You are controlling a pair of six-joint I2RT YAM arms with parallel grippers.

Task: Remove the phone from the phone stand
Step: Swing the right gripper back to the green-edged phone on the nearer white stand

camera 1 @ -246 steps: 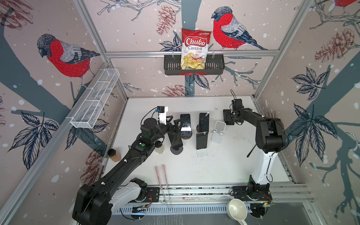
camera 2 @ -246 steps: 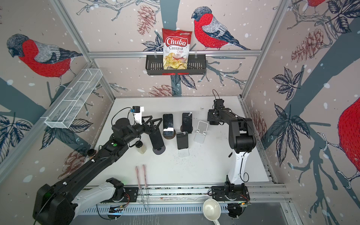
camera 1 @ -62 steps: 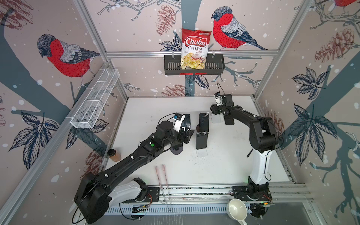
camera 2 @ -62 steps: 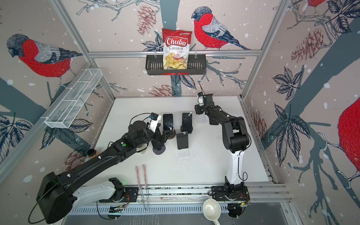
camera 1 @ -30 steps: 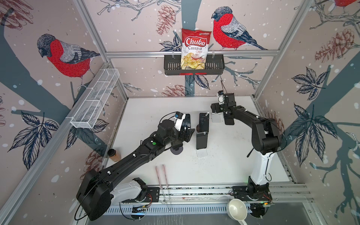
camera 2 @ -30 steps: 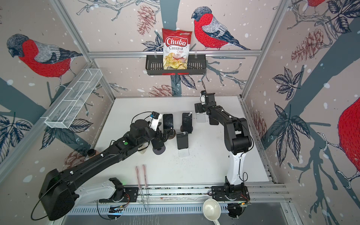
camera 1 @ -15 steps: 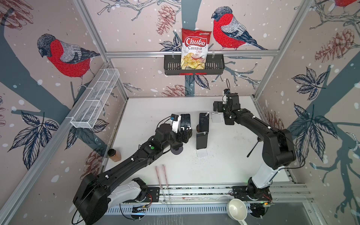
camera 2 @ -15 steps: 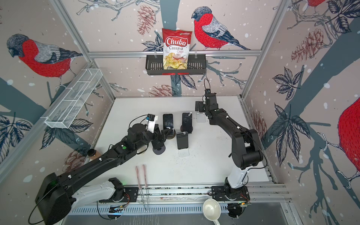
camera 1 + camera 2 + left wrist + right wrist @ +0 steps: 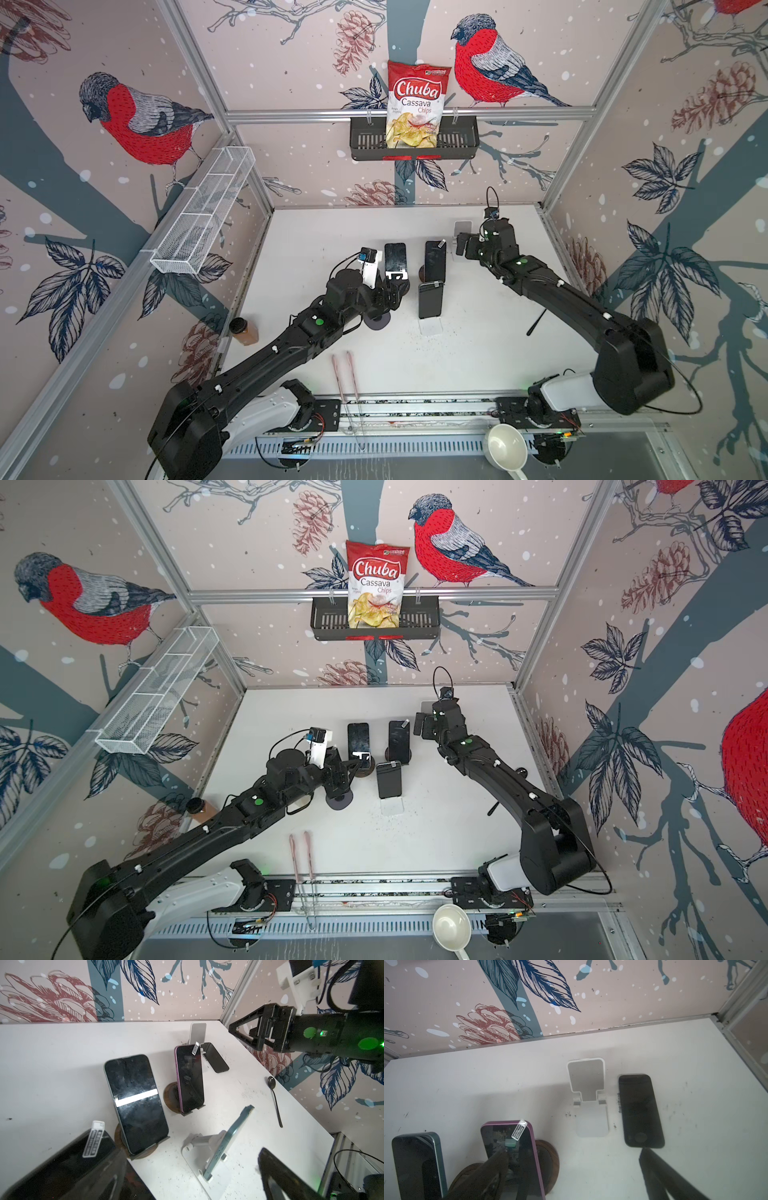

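Bag (image 9: 417, 104) reads "Chuba Cassava Chips"; sticker (image 9: 195, 1048) on purple phone (image 9: 190, 1078) illegible.

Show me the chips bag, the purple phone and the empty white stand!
chips bag (image 9: 417, 89): in a top view, on its red logo.
purple phone (image 9: 190, 1078): left wrist view, middle of its dark screen.
empty white stand (image 9: 586, 1076): right wrist view, on its back plate.

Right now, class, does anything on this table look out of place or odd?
Yes. A white stand near the back wall is empty, and a black phone lies flat on the table beside it, unlike the purple phone propped up nearby. Dark specks dot the table too.
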